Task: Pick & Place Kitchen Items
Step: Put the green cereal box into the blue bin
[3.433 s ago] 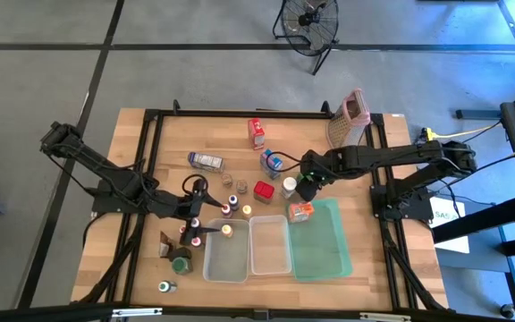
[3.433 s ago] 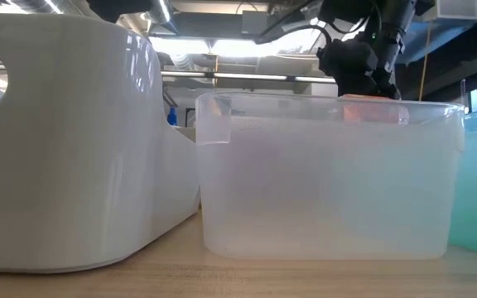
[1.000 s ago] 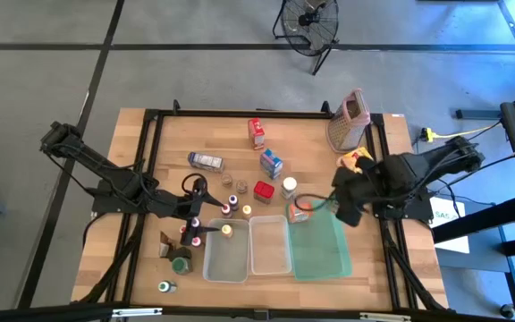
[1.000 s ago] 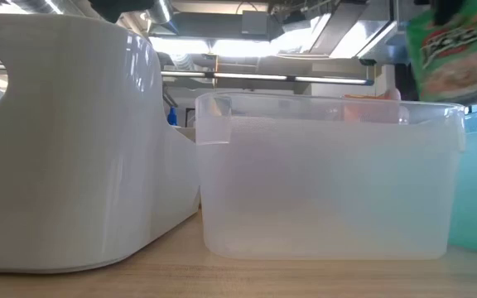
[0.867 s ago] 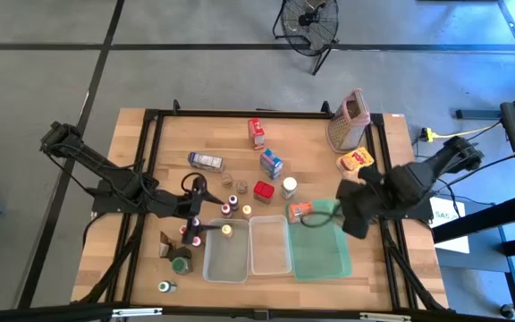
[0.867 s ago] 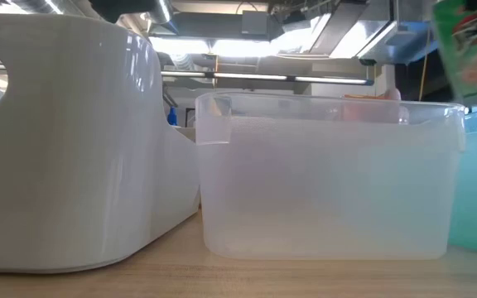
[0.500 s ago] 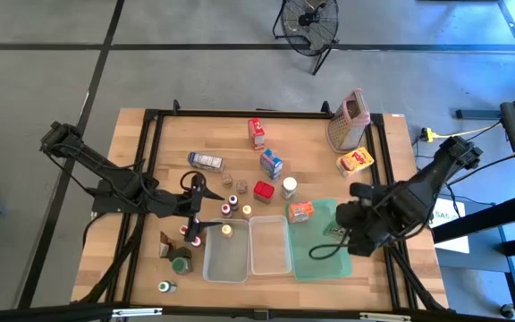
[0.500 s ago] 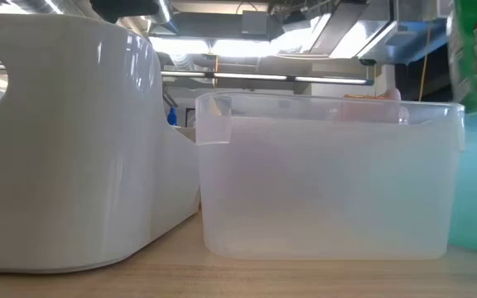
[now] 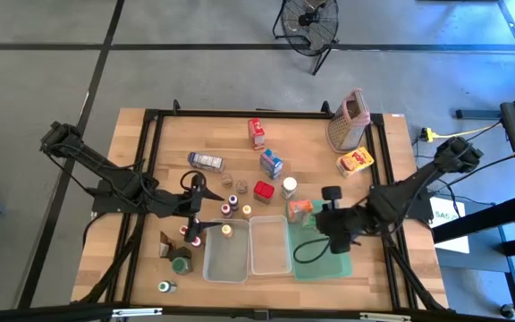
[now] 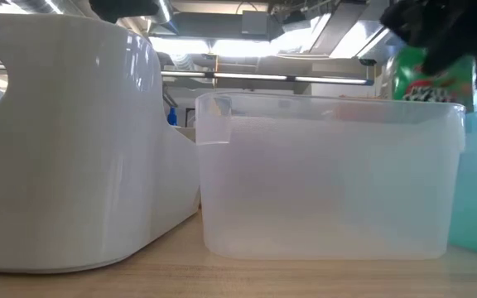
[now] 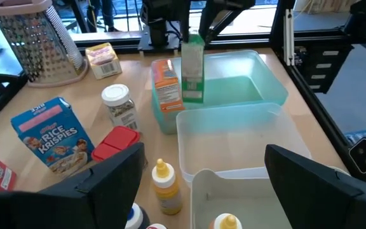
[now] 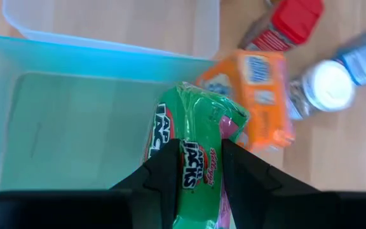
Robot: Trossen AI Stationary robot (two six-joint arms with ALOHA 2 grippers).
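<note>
Two dark arms reach over the wooden table [image 9: 150, 148] from opposite sides. The right gripper [image 12: 196, 166] hangs above the translucent green tray [image 9: 333, 261], at the tray's end nearest the orange carton [image 11: 168, 85], and its two fingers are clamped on a green cereal carton [image 12: 194, 137] printed with red lettering. That carton is held upright over the tray, clear of the tray floor as far as the left wrist view shows. The orange carton stands inside the tray, at its corner, with a small white-capped spice jar [image 11: 117, 105] near it. Next to the tray sit one clear plastic tub and one opaque white tub side by side.

Over on the other side, the left gripper [image 9: 195, 211] hovers well above the little bottles with its fingers spread apart and nothing between them; a yellow-capped squeeze bottle [image 11: 164, 185] stands just ahead of it. A blue Rice Krispies carton [image 11: 49, 135] and a red-lidded box [image 11: 115, 144] stand further out. At the far corner is a tall metal grater with a pink top [image 9: 348, 119], with a yellow carton [image 9: 355, 162] lying near it.
</note>
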